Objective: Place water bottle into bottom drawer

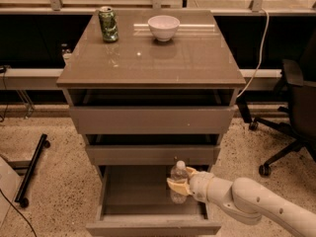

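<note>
One arm low, end effector gripping water bottle, inside bottom drawer

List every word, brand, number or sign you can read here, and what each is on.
No text is readable.
Green soda can: markings too blurred to read.
Clear plastic water bottle: any label is too small to read; the gripper holds it over the open grey-brown bottom drawer.
White bowl: no markings seen.
</note>
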Robot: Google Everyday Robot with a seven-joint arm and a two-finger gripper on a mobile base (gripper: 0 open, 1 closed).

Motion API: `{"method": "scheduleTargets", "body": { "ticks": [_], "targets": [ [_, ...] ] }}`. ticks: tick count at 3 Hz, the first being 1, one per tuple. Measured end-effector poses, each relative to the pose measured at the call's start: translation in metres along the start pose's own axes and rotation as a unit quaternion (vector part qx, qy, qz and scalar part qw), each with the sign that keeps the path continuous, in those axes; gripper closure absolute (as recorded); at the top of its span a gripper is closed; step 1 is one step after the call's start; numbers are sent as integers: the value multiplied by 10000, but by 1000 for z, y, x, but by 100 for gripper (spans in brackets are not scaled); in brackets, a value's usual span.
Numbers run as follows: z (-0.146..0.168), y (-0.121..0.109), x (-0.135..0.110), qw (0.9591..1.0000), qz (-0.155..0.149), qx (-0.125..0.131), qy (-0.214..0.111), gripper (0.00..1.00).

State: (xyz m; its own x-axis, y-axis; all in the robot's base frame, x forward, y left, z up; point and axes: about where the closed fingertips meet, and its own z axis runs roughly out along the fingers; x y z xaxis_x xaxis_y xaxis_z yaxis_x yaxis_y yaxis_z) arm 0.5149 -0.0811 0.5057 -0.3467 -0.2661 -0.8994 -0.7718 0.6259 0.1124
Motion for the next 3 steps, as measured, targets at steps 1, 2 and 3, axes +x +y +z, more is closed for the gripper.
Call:
{"method": "scheduleTargets", "body": {
  "ticks": [1, 2, 3],
  "targets": [
    [13, -3, 7, 9997, 10, 80, -237, 100],
    [34, -6, 17, 9981, -2, 133, -600, 100],
    [57, -10, 33, 9961, -38, 228, -855, 100]
  ]
}}
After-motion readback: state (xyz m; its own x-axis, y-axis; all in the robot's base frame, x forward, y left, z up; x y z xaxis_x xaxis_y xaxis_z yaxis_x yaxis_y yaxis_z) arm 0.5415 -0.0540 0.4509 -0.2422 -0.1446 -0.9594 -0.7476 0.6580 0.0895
